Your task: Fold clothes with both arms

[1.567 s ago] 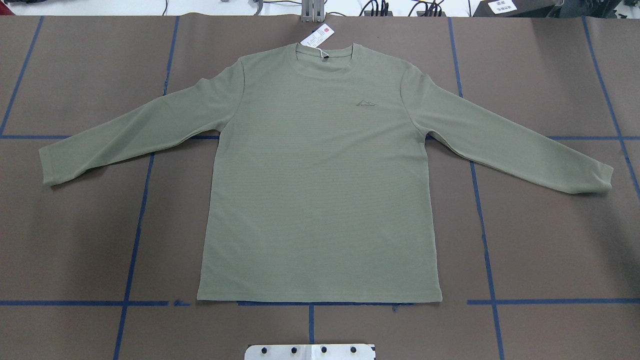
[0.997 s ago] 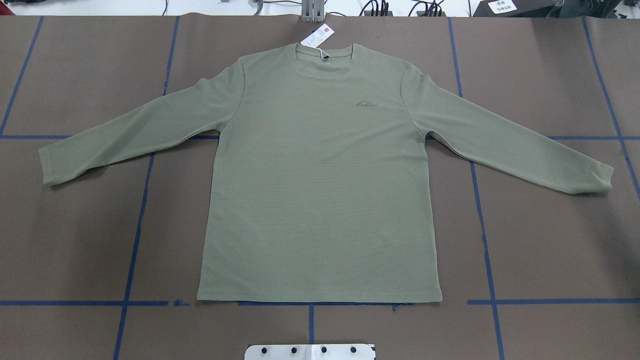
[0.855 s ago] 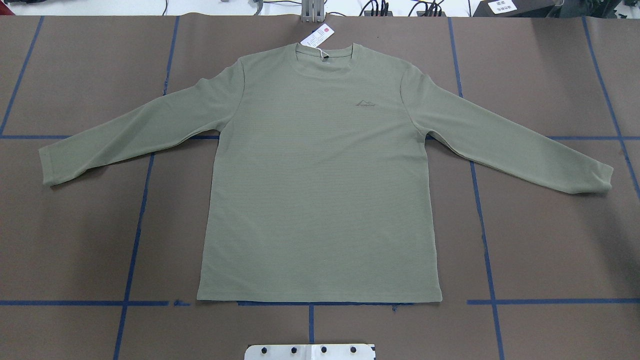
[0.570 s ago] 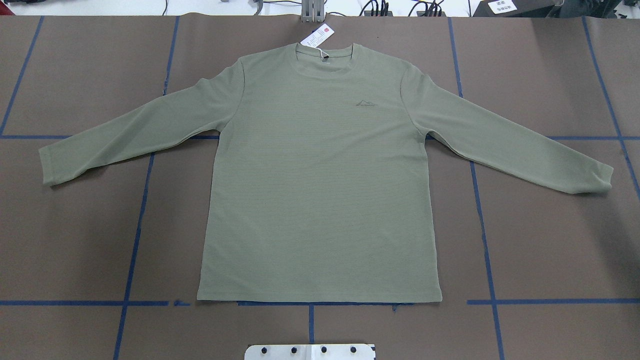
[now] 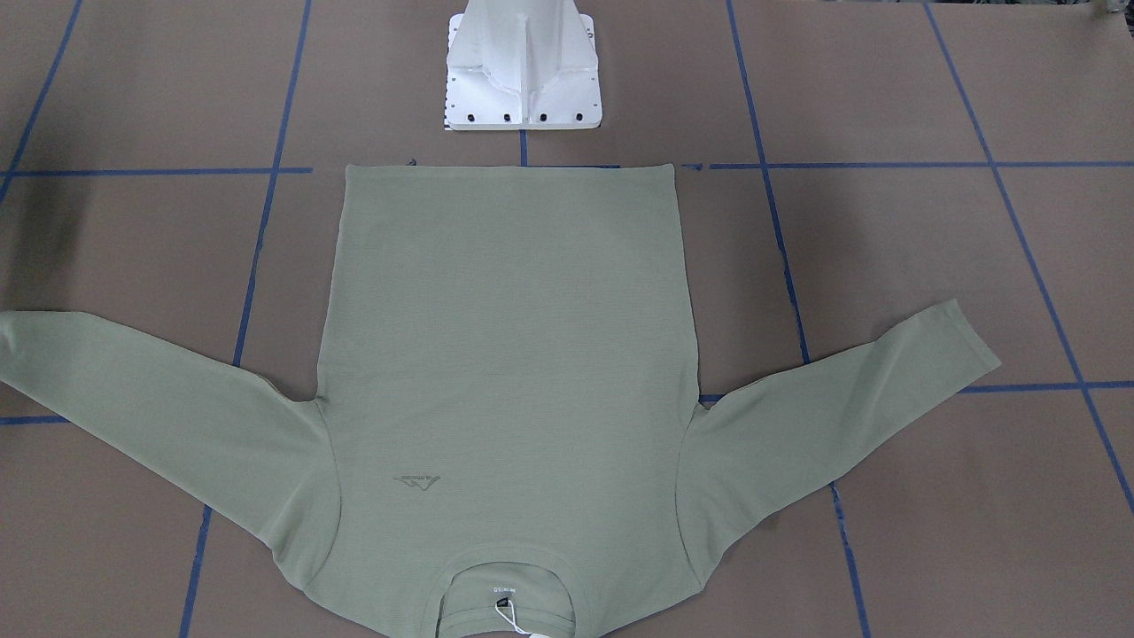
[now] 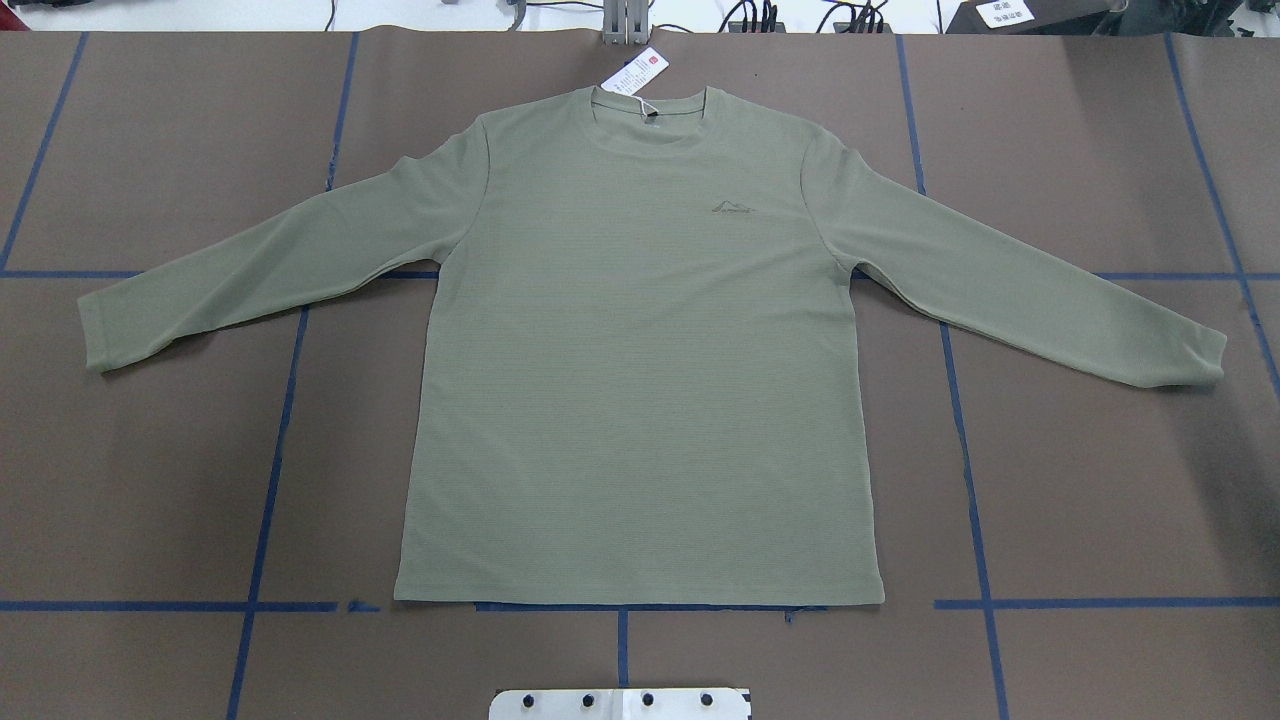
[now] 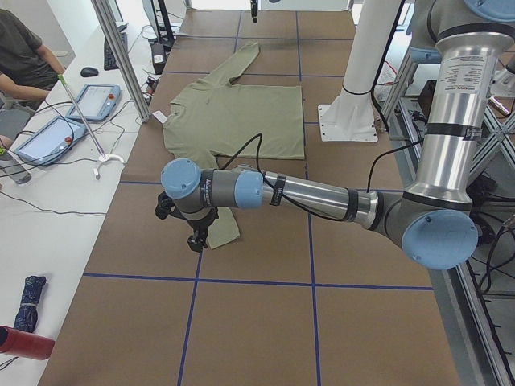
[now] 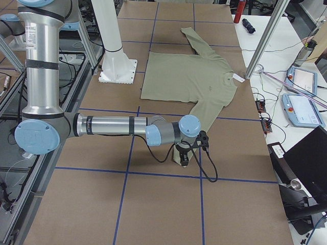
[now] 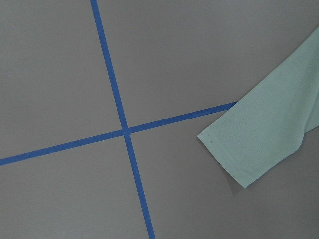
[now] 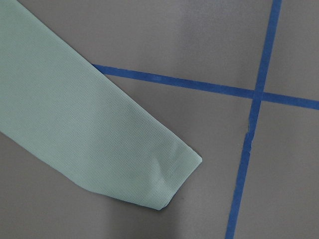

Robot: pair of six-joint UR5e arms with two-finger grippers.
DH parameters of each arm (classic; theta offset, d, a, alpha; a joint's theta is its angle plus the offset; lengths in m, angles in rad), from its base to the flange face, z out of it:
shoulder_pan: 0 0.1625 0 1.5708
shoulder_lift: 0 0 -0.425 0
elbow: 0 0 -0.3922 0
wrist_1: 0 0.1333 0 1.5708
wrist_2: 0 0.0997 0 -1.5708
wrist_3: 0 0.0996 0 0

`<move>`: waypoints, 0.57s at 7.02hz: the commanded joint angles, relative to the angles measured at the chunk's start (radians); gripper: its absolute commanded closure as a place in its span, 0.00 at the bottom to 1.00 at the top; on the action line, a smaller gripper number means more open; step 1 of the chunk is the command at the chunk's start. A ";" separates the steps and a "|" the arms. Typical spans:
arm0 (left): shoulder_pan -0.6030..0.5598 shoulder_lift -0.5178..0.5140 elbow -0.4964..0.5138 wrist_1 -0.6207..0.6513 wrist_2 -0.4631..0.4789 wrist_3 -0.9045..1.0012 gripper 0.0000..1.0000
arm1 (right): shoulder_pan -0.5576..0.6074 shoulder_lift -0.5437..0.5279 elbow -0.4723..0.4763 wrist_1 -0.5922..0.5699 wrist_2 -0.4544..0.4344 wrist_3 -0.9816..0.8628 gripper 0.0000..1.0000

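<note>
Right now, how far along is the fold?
Done: shirt lies flat, sleeves spread, nothing folded. In hand: left gripper hangs near the left cuff, right gripper near the right cuff; wrist views show both cuffs ungripped. Open or shut, I cannot tell. Remaining: every fold.

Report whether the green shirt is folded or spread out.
Spread out. The shirt lies flat, front up, on the table, both sleeves stretched outward and the hem straight; no fold shows in it.
</note>
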 commanded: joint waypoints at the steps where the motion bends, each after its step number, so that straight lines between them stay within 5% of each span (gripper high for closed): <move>1: 0.001 0.001 -0.003 -0.026 -0.062 -0.005 0.00 | -0.034 0.048 -0.069 0.040 0.001 0.109 0.00; 4: 0.001 0.000 -0.009 -0.029 -0.063 -0.005 0.00 | -0.117 0.062 -0.285 0.476 -0.005 0.473 0.07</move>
